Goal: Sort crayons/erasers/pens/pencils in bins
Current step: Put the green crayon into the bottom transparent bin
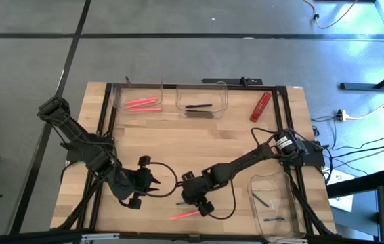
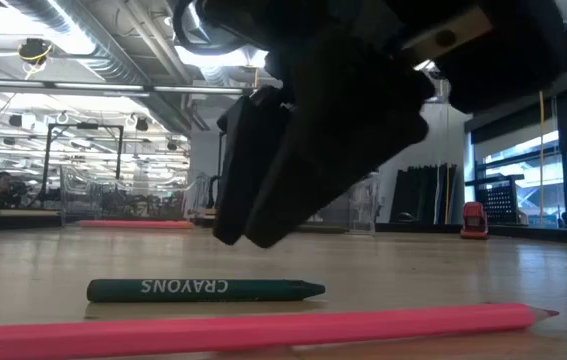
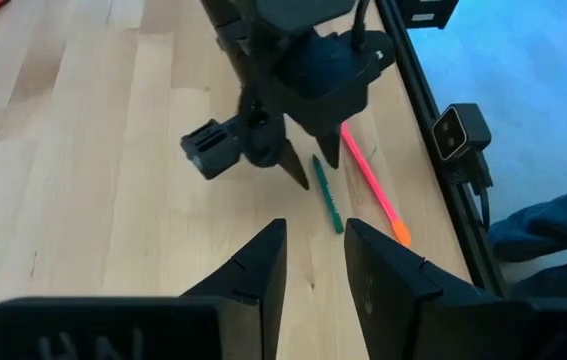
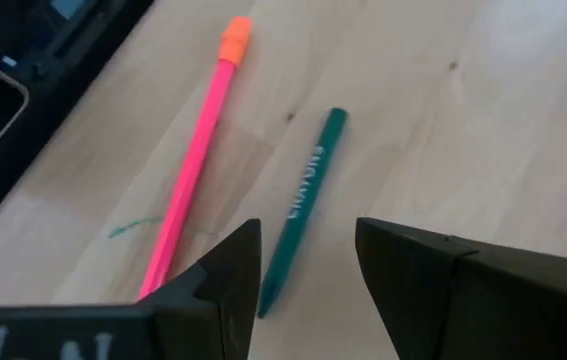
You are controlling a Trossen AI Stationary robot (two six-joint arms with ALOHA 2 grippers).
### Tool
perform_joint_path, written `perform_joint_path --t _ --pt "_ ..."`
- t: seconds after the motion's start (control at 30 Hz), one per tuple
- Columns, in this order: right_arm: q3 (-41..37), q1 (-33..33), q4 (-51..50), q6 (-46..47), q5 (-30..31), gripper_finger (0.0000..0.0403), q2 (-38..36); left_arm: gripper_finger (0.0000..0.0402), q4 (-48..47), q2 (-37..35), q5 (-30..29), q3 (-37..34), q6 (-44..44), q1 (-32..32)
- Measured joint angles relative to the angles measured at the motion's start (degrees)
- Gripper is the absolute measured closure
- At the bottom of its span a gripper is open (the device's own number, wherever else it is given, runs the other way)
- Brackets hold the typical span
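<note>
A pink pencil (image 2: 253,330) lies nearest, a green crayon (image 2: 203,290) just behind. The right gripper (image 4: 303,265) hovers open over the crayon at the table's 6 o'clock. Left gripper (image 3: 315,262) open nearby. Pens (image 1: 198,106) sit in the 12 o'clock bin (image 1: 202,98).

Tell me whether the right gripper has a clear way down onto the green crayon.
Probably yes. The right gripper hangs open just above the green crayon, which lies flat on the bare table. The pink pencil lies beside it without touching, and the left gripper waits farther off.
</note>
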Motion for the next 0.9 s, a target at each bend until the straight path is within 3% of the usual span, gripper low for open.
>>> perform_joint_path --t 0.27,0.5,0.9 --pt "0.0 1.2 1.3 -3.3 0.2 0.0236 1.8 0.0305 -0.7 0.0 0.0 0.0 0.0 0.0" --pt "0.1 1.2 1.1 -3.3 4.6 0.0236 3.3 0.0305 -1.0 0.0 0.0 0.0 0.0 0.0" --pt "0.1 1.1 1.1 -0.3 3.5 0.0236 3.5 0.0305 -1.1 0.0 0.0 0.0 0.0 0.0"
